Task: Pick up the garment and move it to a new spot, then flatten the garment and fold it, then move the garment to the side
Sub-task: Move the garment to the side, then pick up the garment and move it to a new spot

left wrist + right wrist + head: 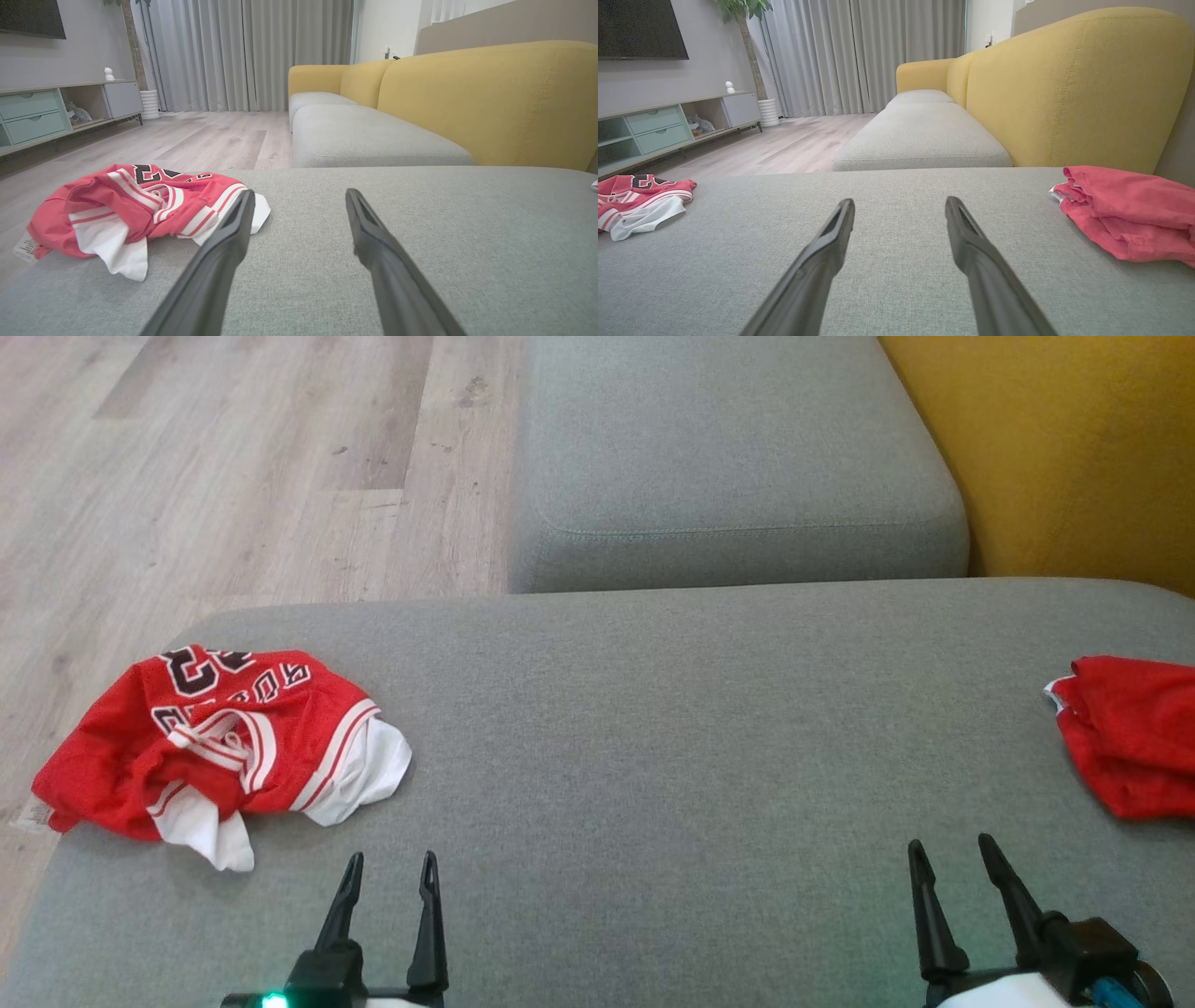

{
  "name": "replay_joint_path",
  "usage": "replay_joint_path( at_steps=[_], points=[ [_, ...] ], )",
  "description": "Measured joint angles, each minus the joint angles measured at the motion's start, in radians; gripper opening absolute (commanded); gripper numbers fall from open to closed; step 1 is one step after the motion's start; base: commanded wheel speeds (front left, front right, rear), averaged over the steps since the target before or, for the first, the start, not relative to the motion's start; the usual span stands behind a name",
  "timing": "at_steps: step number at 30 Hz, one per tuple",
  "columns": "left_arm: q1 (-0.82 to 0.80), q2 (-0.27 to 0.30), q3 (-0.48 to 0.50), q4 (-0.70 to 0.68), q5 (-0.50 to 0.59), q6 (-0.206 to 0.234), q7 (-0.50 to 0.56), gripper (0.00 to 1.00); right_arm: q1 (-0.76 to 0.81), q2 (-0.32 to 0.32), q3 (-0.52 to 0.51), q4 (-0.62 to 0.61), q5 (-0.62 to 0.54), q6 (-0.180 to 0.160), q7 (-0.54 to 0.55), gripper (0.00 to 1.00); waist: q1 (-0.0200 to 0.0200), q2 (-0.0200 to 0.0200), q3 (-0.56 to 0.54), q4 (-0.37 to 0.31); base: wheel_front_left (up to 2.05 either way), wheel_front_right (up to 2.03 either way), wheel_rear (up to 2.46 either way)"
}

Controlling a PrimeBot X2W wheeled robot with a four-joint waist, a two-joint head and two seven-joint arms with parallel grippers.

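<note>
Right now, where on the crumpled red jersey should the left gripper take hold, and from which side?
Probably the bunched striped ridge in the middle of the jersey, coming down from above with the open left gripper. That fold stands up off the cushion, so the gripper can straddle it; the white flaps lie flat.

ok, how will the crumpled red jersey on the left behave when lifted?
Probably floppy: the jersey lies in loose folds; it should drape and unfurl. Likely light; fabric looks thin. At the cushion edge, a push could slide it off.
</note>
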Motion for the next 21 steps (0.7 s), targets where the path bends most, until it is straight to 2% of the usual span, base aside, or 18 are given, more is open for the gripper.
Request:
replay_joint_path(
  at_steps=[8, 12, 16, 21],
  points=[
    [0.007, 0.000, 0.001, -0.001, 0.001, 0.000, 0.000, 1.00, 0.000, 0.004, 0.003, 0.000, 0.000, 0.000, 0.000, 1.00, 0.0000, 0.0000, 0.012, 0.002, 0.00, 0.00, 0.00],
    [0.004, 0.000, 0.000, -0.001, 0.008, -0.001, 0.000, 1.00, 0.002, 0.004, -0.001, 0.000, 0.000, 0.000, 0.000, 1.00, 0.0001, 0.0000, 0.015, 0.026, 0.00, 0.00, 0.00],
    [-0.010, 0.000, 0.000, 0.001, 0.023, -0.002, 0.000, 1.00, 0.006, 0.005, -0.002, 0.000, 0.000, 0.000, 0.000, 1.00, 0.0001, 0.0000, 0.021, 0.086, 0.00, 0.00, 0.00],
    [-0.029, 0.001, 0.034, -0.003, 0.044, -0.003, 0.000, 1.00, 0.002, 0.006, -0.006, -0.001, 0.011, 0.000, 0.000, 1.00, 0.0001, 0.0000, 0.033, 0.206, 0.00, 0.00, 0.00]
  ],
)
